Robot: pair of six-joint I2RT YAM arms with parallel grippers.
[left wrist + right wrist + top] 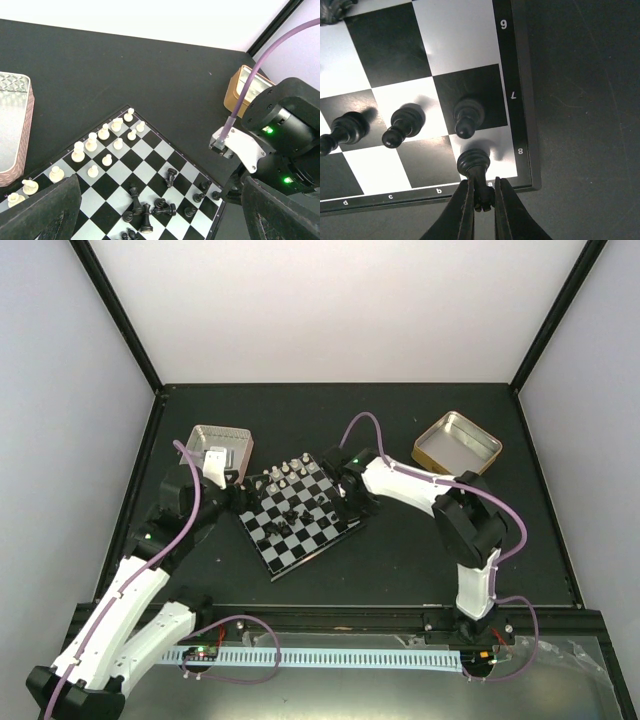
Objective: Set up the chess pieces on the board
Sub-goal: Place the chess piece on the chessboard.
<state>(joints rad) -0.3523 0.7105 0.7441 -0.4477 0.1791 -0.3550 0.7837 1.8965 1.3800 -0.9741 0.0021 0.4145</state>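
At board [522, 100] corner, right jaws pinching one black piece [474, 161], three pawns [468, 116] beside, left jaws parted.

Board [145, 172] sits cornerwise at bottom of frame on dark table [150, 70]; white pieces [104, 132] stand upright in two rows along its upper-left edge; black pieces [145, 220] clustered low centre, several tipped over, a few upright near right corner; pink tin [17, 125] at left edge, just beside board; gold tin [242, 87] upper right, partly behind right arm [285, 130]; purple cable [260, 70] runs to arm; left gripper [162, 212] fingers [47, 210] spread wide, nothing between.
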